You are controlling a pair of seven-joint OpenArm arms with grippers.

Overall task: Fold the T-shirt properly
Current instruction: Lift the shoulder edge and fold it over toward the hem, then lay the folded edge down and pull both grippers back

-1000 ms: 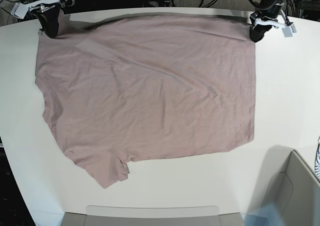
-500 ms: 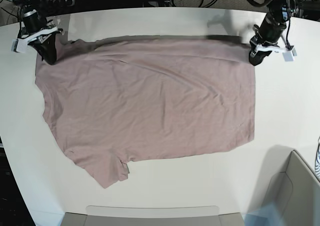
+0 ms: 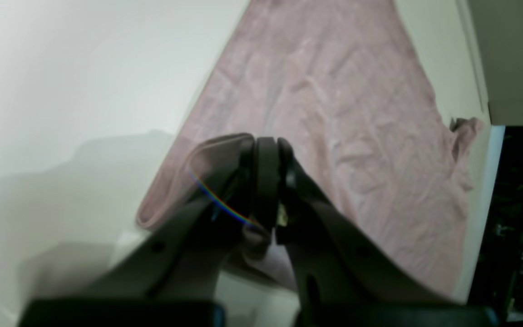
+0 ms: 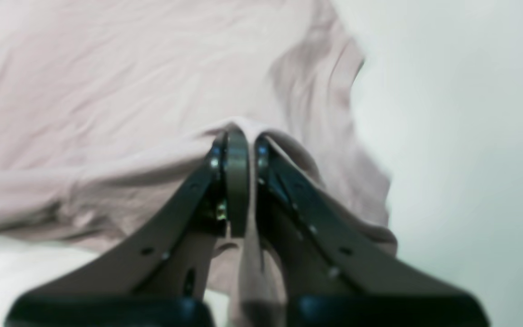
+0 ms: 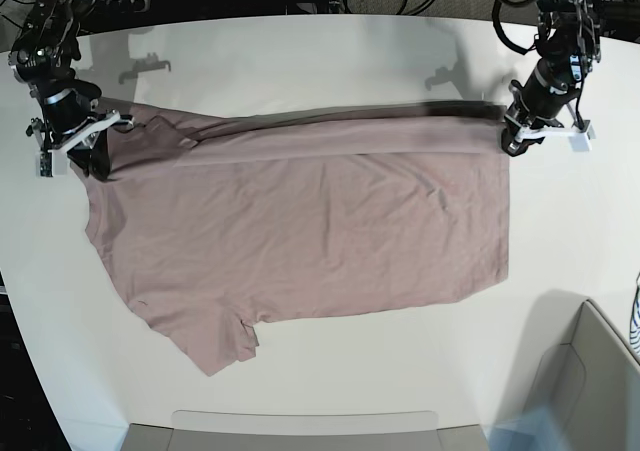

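Soft, wrinkly mauve-pink T-shirt [image 5: 310, 231] spread across a smooth white table [image 5: 330, 391], far edge rolled over into a long loose fold running side to side. Left end effector [image 3: 266, 181] clamped tight on a doubled-up pinch of cloth at one far corner, dark fingers [image 3: 268, 172] pressed together. Same deal with the right end effector [image 4: 239, 159]: squeezed closed on a bunched ridge of fabric at the other far corner. Short sleeve [image 5: 215, 346] lying flat, poking toward the near edge.
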